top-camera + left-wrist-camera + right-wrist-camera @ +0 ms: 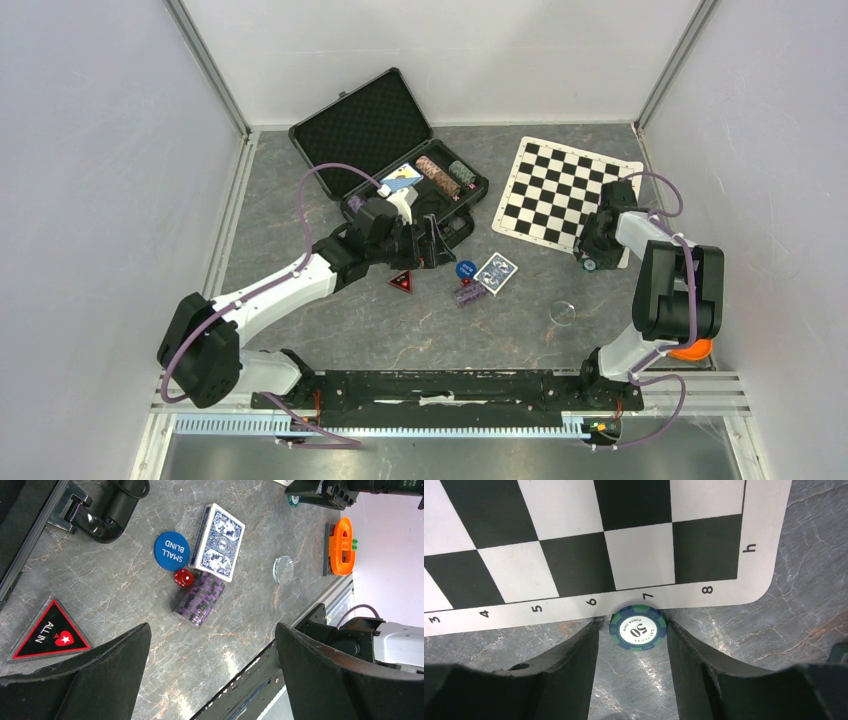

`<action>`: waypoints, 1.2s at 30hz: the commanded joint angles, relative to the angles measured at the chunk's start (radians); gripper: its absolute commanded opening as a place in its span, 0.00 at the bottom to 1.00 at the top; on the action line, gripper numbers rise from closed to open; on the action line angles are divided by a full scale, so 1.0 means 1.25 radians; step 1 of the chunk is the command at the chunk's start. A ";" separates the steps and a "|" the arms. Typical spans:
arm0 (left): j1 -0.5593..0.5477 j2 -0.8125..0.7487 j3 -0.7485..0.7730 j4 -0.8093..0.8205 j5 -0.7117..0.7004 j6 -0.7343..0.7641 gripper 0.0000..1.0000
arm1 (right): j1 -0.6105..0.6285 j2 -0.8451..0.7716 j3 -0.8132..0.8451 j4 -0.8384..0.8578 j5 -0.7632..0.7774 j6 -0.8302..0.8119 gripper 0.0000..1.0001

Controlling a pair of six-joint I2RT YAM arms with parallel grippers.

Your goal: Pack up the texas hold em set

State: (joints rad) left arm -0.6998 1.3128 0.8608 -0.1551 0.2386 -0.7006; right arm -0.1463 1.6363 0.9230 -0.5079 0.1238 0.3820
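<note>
The black briefcase (pixel 372 130) lies open at the back, with a blue card deck (pixel 400 178) and chip stacks (pixel 437 174) in its foam tray. On the table in front of it lie a blue "small blind" button (pixel 172 550), a blue-backed card deck (pixel 217 542), a red die (pixel 183 577) and a purple chip stack (pixel 198 599) on its side. My left gripper (pixel 212 630) is open and empty, hovering near these. My right gripper (pixel 633 625) is open, its fingers either side of a green-blue "50" chip (pixel 638 628) at the mat's edge; the right finger touches it.
The checkered chess mat (pixel 565 190) lies at the back right. A black-red "all in" triangle (pixel 50 632) lies left of the purple stack. A clear disc (pixel 563 312) and an orange plastic object (pixel 690 349) sit at the front right near the base rail (pixel 450 385).
</note>
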 commanded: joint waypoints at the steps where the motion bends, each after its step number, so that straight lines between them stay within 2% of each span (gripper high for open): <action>1: 0.003 -0.014 0.002 0.018 0.009 0.030 1.00 | -0.007 0.027 -0.007 0.002 0.007 0.012 0.56; 8: 0.003 -0.013 0.000 0.020 0.007 0.031 1.00 | -0.007 0.013 -0.038 0.024 -0.014 0.018 0.46; 10: 0.003 -0.009 0.003 0.020 0.010 0.031 1.00 | -0.007 0.006 -0.045 0.024 -0.019 0.018 0.39; 16: 0.002 0.001 0.013 0.020 0.013 0.027 1.00 | -0.007 -0.046 -0.063 0.013 -0.024 0.006 0.37; 23: 0.003 0.030 0.030 0.029 0.030 0.011 1.00 | 0.004 -0.153 -0.097 0.005 -0.107 -0.024 0.35; 31: 0.001 0.074 0.049 0.063 0.081 -0.025 1.00 | 0.081 -0.257 -0.120 -0.015 -0.167 -0.058 0.36; 36: -0.002 0.109 0.049 0.116 0.108 -0.049 1.00 | 0.192 -0.313 -0.103 -0.035 -0.187 -0.081 0.36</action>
State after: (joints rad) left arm -0.6998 1.4117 0.8764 -0.1066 0.3157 -0.7151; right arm 0.0006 1.3109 0.7807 -0.5278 -0.0528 0.3233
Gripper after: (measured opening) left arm 0.994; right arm 0.450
